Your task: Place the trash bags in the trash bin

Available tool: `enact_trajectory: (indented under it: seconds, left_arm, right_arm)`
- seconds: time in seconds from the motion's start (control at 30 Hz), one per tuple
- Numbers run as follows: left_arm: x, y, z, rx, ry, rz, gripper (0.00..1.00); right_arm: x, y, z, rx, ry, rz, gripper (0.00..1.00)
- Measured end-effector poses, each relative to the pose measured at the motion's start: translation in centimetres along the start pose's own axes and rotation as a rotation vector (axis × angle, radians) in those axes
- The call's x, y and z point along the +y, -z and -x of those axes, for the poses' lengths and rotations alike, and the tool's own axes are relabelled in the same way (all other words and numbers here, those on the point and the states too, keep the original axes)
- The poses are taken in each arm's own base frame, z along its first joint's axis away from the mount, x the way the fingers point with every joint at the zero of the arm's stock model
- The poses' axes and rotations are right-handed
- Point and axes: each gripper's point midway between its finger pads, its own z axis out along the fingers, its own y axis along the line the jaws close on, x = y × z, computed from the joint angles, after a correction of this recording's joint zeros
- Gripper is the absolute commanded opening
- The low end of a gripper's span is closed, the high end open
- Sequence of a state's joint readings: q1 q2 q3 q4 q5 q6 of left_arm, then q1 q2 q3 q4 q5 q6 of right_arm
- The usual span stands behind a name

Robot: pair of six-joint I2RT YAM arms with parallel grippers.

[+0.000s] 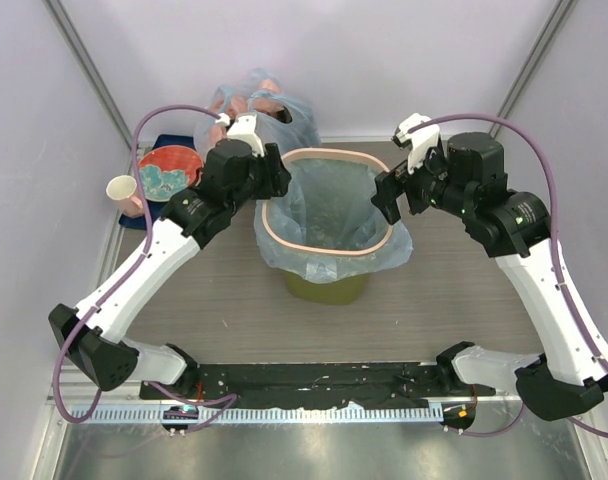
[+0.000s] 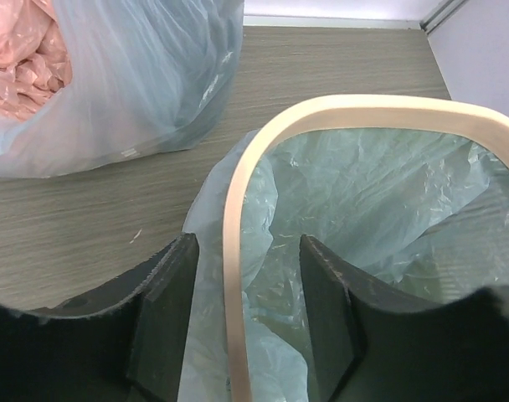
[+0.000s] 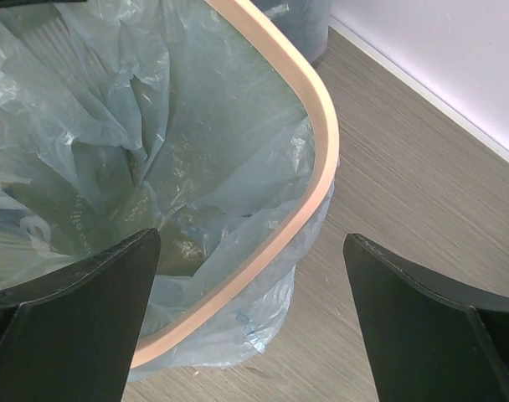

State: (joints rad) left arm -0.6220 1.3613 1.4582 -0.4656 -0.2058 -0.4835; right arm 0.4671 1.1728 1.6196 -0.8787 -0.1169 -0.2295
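The olive-green trash bin [image 1: 329,291] stands mid-table, its pinkish-beige rim ring [image 1: 324,249] on top. The light-blue trash bag [image 1: 334,205] lines the inside and its edge hangs out under the ring all round. My left gripper [image 1: 275,178] is open at the bin's left rim. In the left wrist view [image 2: 246,314] its jaws straddle the ring [image 2: 234,251] and bag [image 2: 380,201] without touching. My right gripper [image 1: 388,196] is wide open above the right rim. In the right wrist view [image 3: 254,310] the ring [image 3: 324,167] and bag [image 3: 112,126] lie below it.
A knotted blue bag with pink lumps [image 1: 254,100] sits behind the bin, close to my left gripper, and also shows in the left wrist view [image 2: 112,75]. A red bowl [image 1: 169,170] on a blue tray [image 1: 164,143] and a beige cup [image 1: 122,190] stand at far left.
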Motion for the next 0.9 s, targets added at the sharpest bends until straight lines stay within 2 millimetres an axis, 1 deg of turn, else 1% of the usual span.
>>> enact_trajectory:
  seconds: [0.03, 0.1, 0.17, 0.2, 0.23, 0.3, 0.4, 0.47, 0.5, 0.53, 0.6, 0.63, 0.7, 0.73, 0.8, 0.83, 0.9]
  left_arm:
    - [0.1, 0.0, 0.0, 0.0, -0.004, 0.003, 0.65]
    - [0.1, 0.1, 0.3, -0.005, -0.02, 0.002, 0.72]
    - [-0.1, 0.4, 0.9, -0.019, -0.031, -0.005, 0.74]
    - [-0.1, 0.5, 1.2, -0.026, -0.039, -0.007, 0.79]
    - [-0.2, 0.7, 1.7, -0.039, -0.048, -0.012, 0.8]
    - [-0.4, 1.4, 2.5, -0.056, -0.079, -0.045, 0.8]
    - [-0.9, 3.5, 4.0, -0.071, -0.131, -0.185, 0.83]
    - [-0.9, 5.1, 5.1, -0.099, -0.157, -0.3, 0.79]
    - [-0.8, 6.1, 5.7, -0.126, -0.169, -0.367, 0.74]
    - [-0.7, 7.2, 5.9, -0.142, -0.187, -0.432, 0.73]
    - [-1.3, 8.5, 5.6, -0.15, -0.215, -0.545, 0.72]
    - [-2.1, 9.1, 5.2, -0.147, -0.231, -0.62, 0.72]
    - [-3.4, 9.6, 3.7, -0.139, -0.249, -0.754, 0.7]
    - [-3.7, 9.5, 2.6, -0.127, -0.253, -0.802, 0.7]
    - [-3.7, 8.9, 0.6, -0.097, -0.249, -0.852, 0.69]
    - [-3.5, 8.6, -0.1, -0.084, -0.247, -0.863, 0.69]
    - [-3.3, 8.1, -0.9, -0.072, -0.255, -0.876, 0.68]
  right_arm:
    - [-0.1, 0.0, 0.1, -0.002, -0.003, 0.003, 0.98]
    - [-0.1, 0.0, 0.5, -0.013, -0.005, 0.008, 0.98]
    - [-0.3, 0.1, 0.9, -0.023, -0.008, 0.012, 0.98]
    - [-0.3, 0.1, 1.1, -0.027, -0.009, 0.015, 0.98]
    - [-0.3, 0.1, 1.3, -0.033, -0.012, 0.02, 0.98]
    - [-0.1, 0.2, 1.7, -0.043, -0.017, 0.037, 0.99]
    - [0.7, 0.4, 2.2, -0.057, -0.021, 0.094, 0.99]
    - [1.6, 0.5, 2.5, -0.057, -0.026, 0.153, 0.99]
    - [2.0, 0.5, 2.7, -0.058, -0.029, 0.182, 0.99]
    - [2.5, 0.5, 2.9, -0.06, -0.034, 0.216, 0.98]
    - [3.2, 0.3, 3.0, -0.057, -0.05, 0.271, 0.97]
    - [3.5, 0.2, 2.8, -0.049, -0.059, 0.296, 0.96]
    - [3.7, 0.0, 2.4, -0.033, -0.076, 0.326, 0.95]
    - [3.6, -0.2, 2.2, -0.026, -0.084, 0.335, 0.95]
    - [3.1, -0.5, 1.8, -0.016, -0.102, 0.344, 0.94]
    - [2.7, -0.7, 1.6, -0.012, -0.113, 0.342, 0.93]
    - [1.9, -1.1, 1.3, -0.005, -0.132, 0.344, 0.93]
